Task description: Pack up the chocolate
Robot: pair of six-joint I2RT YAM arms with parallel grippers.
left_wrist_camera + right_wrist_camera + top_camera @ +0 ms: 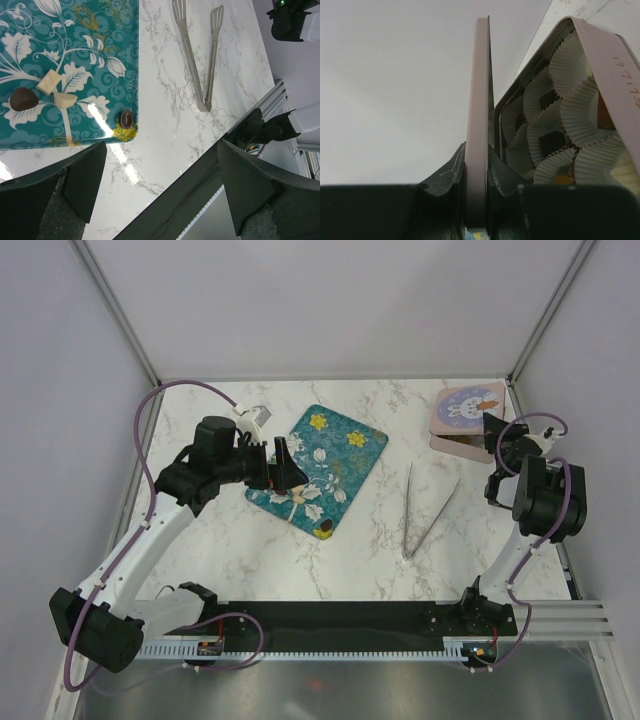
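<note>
The left tool hangs with its jaws spread wide and nothing between them. It is over the left side of the teal rectangular tray printed with yellow and white flowers. The tray lies at an angle on the white marble-patterned desk.

The left wrist view shows a dark brown rounded chocolate on the tray, just beside two tan chocolate blocks, the three in a loose cluster. A small dark oval chocolate sits apart from them at the tray's near corner, on a printed yellow flower.

To the right of the tray and clear of it, a pair of slim metal tongs lies on the desk. Its arms are splayed and joined at the near end.

Further right, near the desk's far right corner, sits the pale pink tin. It is open and lined with white pleated paper cups, and several cups hold dark square chocolates. The tin's pale pink lid with a rabbit picture is raised, and the right tool is clamped narrowly on the lid's edge, one finger on each face.
</note>
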